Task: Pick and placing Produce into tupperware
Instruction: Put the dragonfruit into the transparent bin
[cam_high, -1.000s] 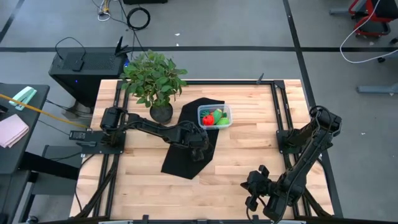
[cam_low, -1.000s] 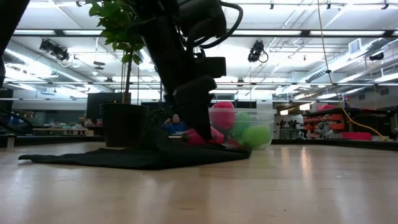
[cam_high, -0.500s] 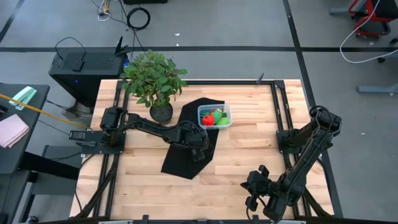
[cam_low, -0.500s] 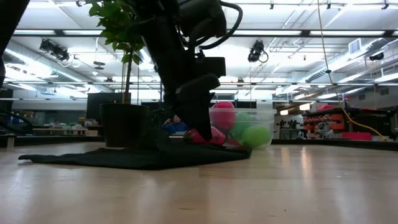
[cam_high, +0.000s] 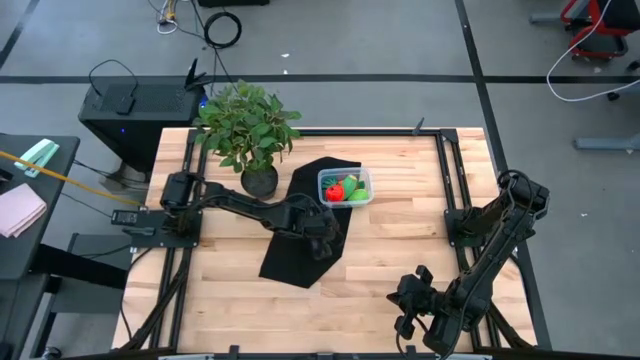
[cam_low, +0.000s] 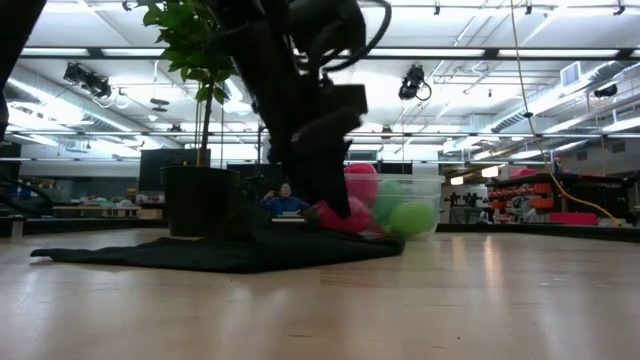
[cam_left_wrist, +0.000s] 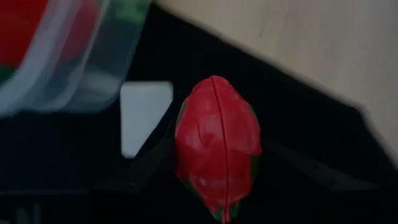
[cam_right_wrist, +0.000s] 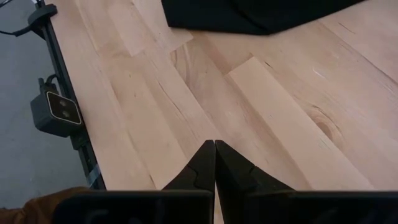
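Observation:
My left gripper (cam_high: 322, 234) hangs over the black cloth (cam_high: 295, 262), just on the near side of the clear tupperware (cam_high: 369, 186), and is shut on a red toy fruit (cam_left_wrist: 217, 134). In the low view the red fruit (cam_low: 338, 214) shows low by the cloth, in front of the tupperware (cam_low: 425, 190). Inside the tupperware lie a red piece (cam_high: 335, 191) and several green ones (cam_high: 357, 196). My right gripper (cam_high: 408, 306) waits shut near the table's near edge. My left gripper pinches the red toy fruit across its sides (cam_left_wrist: 186, 146), one dark finger (cam_left_wrist: 149, 167) on each flank. The fingers come from above, pointing down at the cloth. Whether the fruit's lower end rests on the cloth or hangs just above it cannot be told.
A leafy potted plant (cam_high: 247, 128) stands at the far left, its pot (cam_high: 259, 181) clear of the cloth. Bare wood (cam_right_wrist: 261, 106) lies under my right gripper (cam_right_wrist: 215, 152). A white patch (cam_left_wrist: 145, 116) shows on the cloth beside the fruit. Metal rails edge both table sides.
My left gripper, now shut on the red fruit, has shifted a little toward the tupperware and tipped slightly; the fruit has moved with it. My right arm has kept still.

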